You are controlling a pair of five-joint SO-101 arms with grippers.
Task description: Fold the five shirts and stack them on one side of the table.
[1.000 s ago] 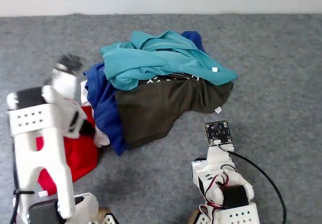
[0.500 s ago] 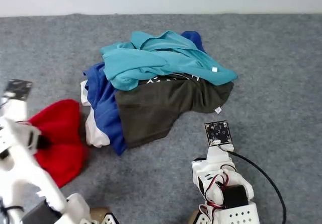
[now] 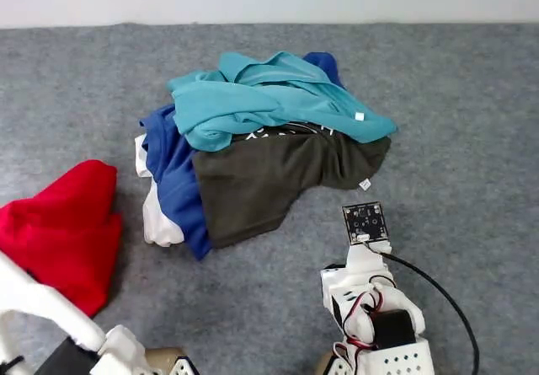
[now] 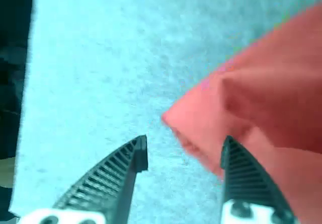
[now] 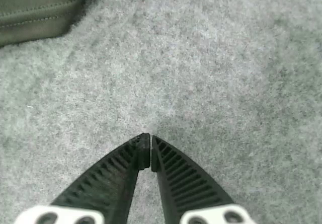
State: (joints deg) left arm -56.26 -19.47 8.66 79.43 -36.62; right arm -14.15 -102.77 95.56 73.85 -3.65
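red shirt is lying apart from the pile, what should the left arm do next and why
Probably close the open left gripper on the near corner of the red shirt to start spreading it flat. The shirt lies bunched up, apart from the pile, and in the left wrist view its corner sits just ahead of the spread fingers, so a short grab looks feasible.

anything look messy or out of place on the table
Nothing damaged, but nothing is folded: the red shirt lies crumpled alone at the high view's left edge, apart from the teal shirt, olive shirt, blue shirt and white shirt tangled together.
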